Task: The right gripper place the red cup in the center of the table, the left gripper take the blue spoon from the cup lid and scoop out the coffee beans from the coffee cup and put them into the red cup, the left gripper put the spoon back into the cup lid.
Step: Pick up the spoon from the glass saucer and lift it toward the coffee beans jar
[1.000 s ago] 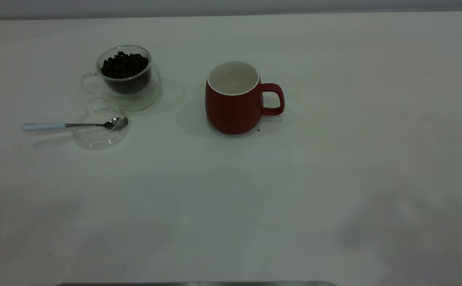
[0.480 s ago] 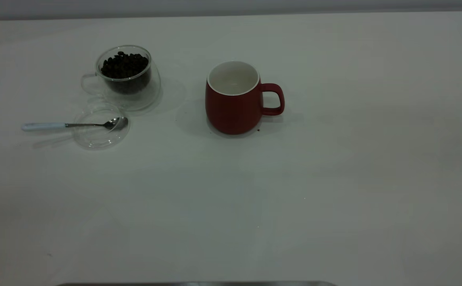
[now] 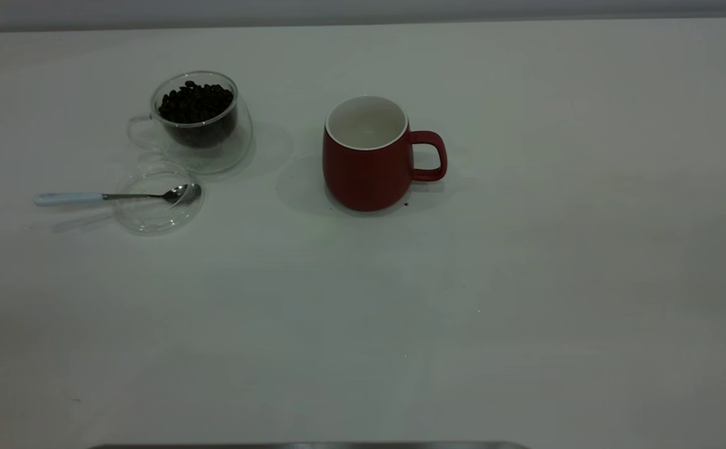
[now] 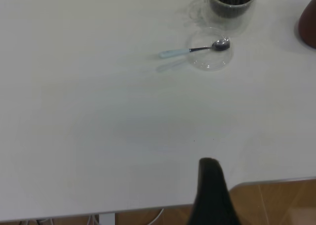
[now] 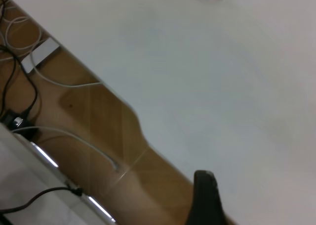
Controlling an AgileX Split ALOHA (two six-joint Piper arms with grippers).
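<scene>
Red cup stands near mid-table, spoon rests in lid

The blue spoon lies with its bowl in the cup lid, just in front of the coffee cup heaped with coffee beans. No writing shows on anything. The left gripper and right gripper hang back by the edges of the table, only one dark finger of each visible; their opening cannot be told.

The blue spoon handle juts clear of the cup lid; the coffee cup stands just behind.

wooden floor (cables trailing across it) lies beside white furniture.
</scene>
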